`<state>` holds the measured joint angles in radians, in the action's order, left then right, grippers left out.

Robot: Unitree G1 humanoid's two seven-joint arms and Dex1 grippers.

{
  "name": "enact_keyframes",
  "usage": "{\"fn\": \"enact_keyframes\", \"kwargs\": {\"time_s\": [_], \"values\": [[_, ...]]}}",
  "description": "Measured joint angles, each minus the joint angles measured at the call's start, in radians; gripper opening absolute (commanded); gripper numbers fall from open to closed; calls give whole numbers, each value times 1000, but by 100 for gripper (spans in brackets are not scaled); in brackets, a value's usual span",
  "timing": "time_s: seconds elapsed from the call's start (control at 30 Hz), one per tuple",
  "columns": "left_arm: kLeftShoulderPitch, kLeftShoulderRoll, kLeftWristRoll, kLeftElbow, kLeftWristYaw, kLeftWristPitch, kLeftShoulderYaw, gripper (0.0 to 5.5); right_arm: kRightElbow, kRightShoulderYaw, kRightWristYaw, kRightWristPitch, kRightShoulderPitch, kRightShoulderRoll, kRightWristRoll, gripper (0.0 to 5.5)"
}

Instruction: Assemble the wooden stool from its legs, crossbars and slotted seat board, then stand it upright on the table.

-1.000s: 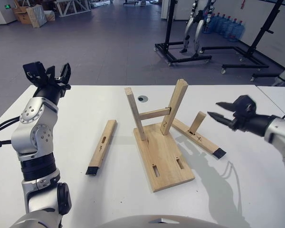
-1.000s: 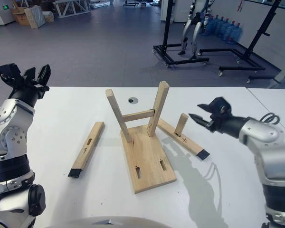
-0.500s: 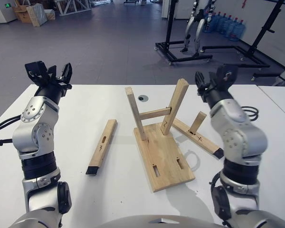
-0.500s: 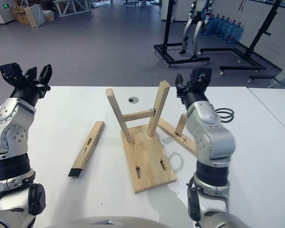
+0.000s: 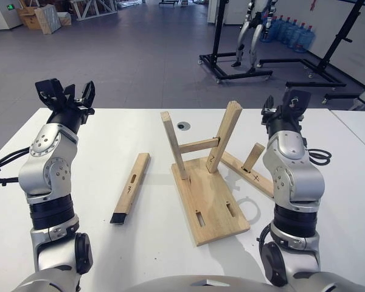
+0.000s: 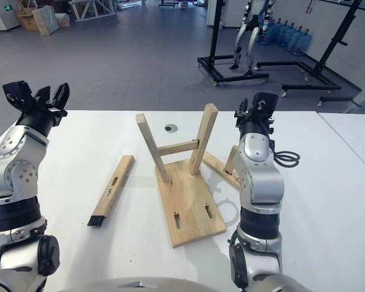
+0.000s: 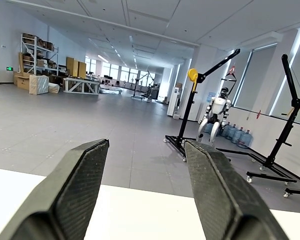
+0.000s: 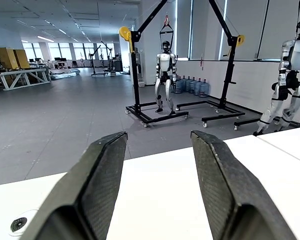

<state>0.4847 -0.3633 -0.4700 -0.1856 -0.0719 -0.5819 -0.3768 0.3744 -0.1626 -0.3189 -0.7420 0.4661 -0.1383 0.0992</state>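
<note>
The slotted seat board [image 5: 210, 198] lies flat mid-table. Two legs joined by a crossbar [image 5: 198, 145] stand tilted up from its far end. A loose leg [image 5: 131, 187] with a black foot lies to the board's left. Another leg with a short crossbar [image 5: 252, 157] sticking up lies to the right, partly behind my right arm. My left gripper [image 5: 65, 94] is raised over the far left of the table, open and empty, with its dark fingers [image 7: 65, 195] apart. My right gripper [image 5: 283, 104] is raised at the far right, open and empty, fingers [image 8: 95, 185] spread.
A round cable port [image 5: 182, 126] sits in the white table [image 5: 109, 140] behind the legs. A second white table [image 5: 356, 121] adjoins at the right. Black wheeled frames [image 5: 234, 67] and a humanoid robot stand on the floor beyond.
My right arm swung from pointing left over the right-hand leg to folded upright with its gripper raised at the far right. The left arm barely shifted. The wooden parts stayed put.
</note>
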Motion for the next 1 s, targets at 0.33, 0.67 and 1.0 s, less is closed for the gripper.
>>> {"fn": "enact_keyframes", "kwargs": {"time_s": [0.33,0.67,1.0], "values": [[0,0,0,-7,9,-1,0,275,-90,-7,16,63,26,23,-37,234],[-7,11,0,-20,15,-1,0,275,-442,-36,76,434,-60,57,-56,234],[-7,22,1,-18,17,0,1,275,-269,-181,134,116,145,-29,148,234]]}}
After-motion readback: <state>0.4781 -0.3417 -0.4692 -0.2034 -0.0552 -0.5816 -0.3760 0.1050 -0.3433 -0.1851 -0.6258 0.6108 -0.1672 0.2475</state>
